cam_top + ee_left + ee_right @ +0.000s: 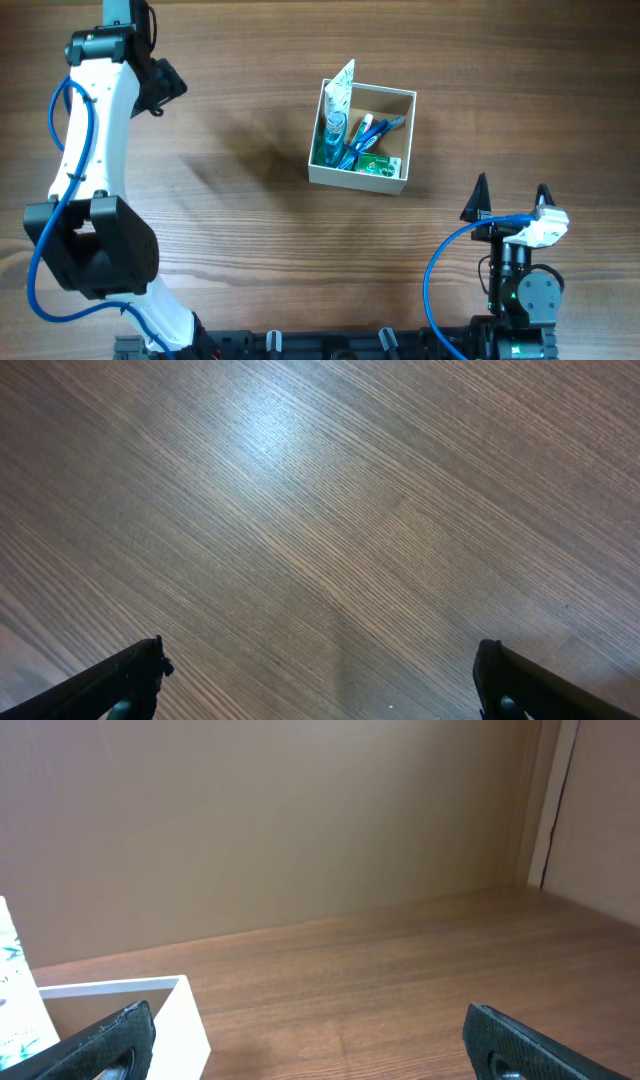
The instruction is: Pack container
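The container [402, 183] is a small square white-walled box with a tan inside, standing right of the table's middle. It holds a white and green tube [337, 105] standing tilted, blue toothbrushes [366, 133] and a green packet [380, 165]. Its corner also shows in the right wrist view [185, 1020], with the tube's edge [15, 990] at the left. My left gripper [320, 680] is open and empty over bare wood at the far left [160, 85]. My right gripper [510, 200] is open and empty, near the front right, apart from the container.
The wooden table [250, 230] has bare wood round the container. A tan wall [300, 820] stands behind the table's far edge. Blue cables [445, 260] run along both arms. A black rail [330, 345] runs along the front edge.
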